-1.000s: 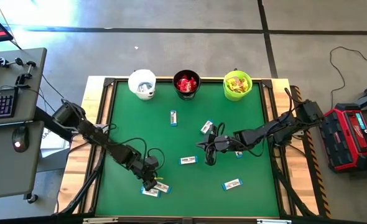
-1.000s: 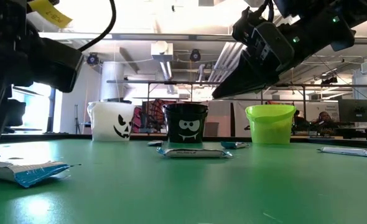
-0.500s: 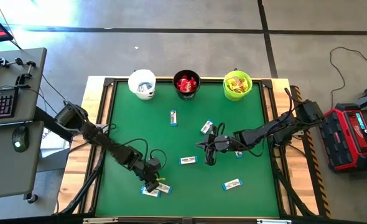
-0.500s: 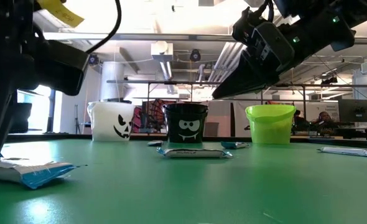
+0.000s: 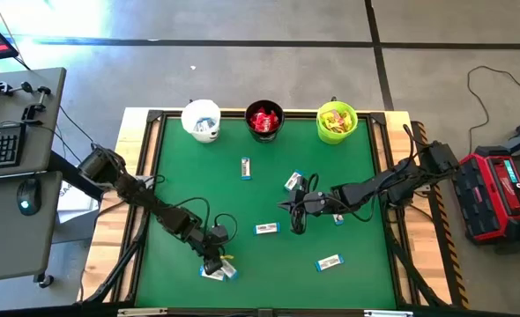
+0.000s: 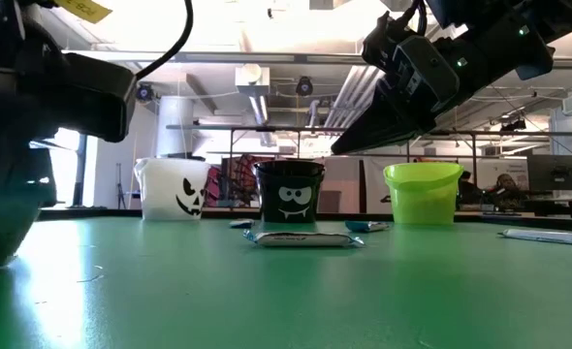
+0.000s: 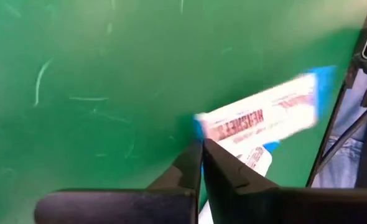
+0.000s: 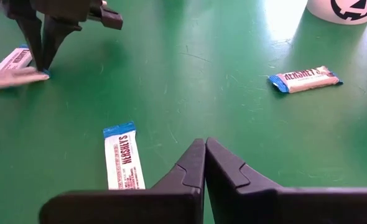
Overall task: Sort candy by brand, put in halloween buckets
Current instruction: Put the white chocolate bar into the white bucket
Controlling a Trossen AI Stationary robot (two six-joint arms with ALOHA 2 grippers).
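Since a second ago the left gripper (image 5: 214,264) has closed its jaws on the end of a white-and-blue bar (image 7: 261,115) near the desk's (image 5: 330,167) front edge, with a second bar (image 7: 255,157) just beneath. Mid-desk, the right gripper (image 5: 293,211) hangs with jaws closed, empty. Loose bars (image 8: 123,156) lie around it. White (image 5: 201,118), black (image 5: 264,120) and green buckets (image 5: 337,121) line the far edge.

Closed the left gripper (image 7: 201,144) over the last second, from wide apart to pinched on the end of a white-and-blue bar (image 7: 261,117) near the table's front edge. Have not yet lifted that bar clear of the second bar (image 7: 257,157) beneath it. Dropped both bars out of the low view, replaced there by the dark bulk of the left arm (image 6: 15,145).
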